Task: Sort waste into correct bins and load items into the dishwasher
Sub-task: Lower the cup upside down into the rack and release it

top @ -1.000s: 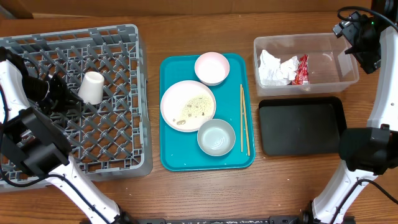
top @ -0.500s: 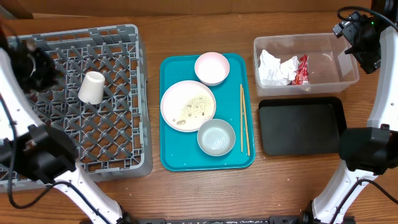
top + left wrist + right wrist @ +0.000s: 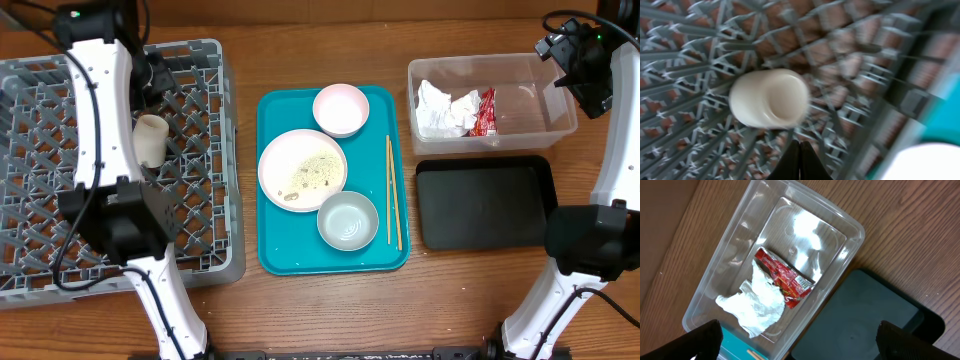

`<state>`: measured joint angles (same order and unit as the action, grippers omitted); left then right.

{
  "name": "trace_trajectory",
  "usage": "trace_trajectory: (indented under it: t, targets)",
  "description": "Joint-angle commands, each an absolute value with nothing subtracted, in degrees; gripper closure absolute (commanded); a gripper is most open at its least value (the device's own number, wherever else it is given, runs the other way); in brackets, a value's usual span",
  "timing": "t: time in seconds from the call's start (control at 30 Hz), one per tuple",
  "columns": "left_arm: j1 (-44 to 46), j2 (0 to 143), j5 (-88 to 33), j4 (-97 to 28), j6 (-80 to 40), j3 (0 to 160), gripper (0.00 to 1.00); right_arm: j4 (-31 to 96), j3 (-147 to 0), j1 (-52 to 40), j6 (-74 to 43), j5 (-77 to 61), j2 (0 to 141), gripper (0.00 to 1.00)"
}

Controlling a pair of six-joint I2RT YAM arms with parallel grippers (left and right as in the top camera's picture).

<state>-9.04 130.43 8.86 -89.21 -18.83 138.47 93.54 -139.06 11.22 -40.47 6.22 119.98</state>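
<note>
We see the left gripper (image 3: 800,159) with fingers pressed together, holding nothing, apart from the white cup (image 3: 769,98), which lies in the grey dish rack (image 3: 200,230). The right gripper (image 3: 800,342) has fingers spread wide above the clear tub (image 3: 840,225), which holds the napkin (image 3: 757,302) and red wrapper (image 3: 782,277).

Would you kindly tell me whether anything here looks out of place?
The cup lies on its side in the rack rather than standing, and food scraps sit on the plate.
</note>
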Motion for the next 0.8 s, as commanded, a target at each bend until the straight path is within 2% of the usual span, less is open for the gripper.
trace_trajectory:
  t: [0.0,0.57,0.77]
  targets:
    - [-10.09,133.91,15.40,-89.25,-21.89,137.97,0.96,93.32,-139.13,11.33,-40.73,6.79,119.61,0.00]
    - [-10.09,137.43,13.39,-86.37,-21.43,137.97,0.96,93.32,-139.13,11.33,-40.73,6.79,119.61,0.00]
    - [-10.04,137.36,7.38,-85.21,-17.12,138.06,0.96,93.32,-139.13,11.33,-40.73,6.79,119.61,0.00]
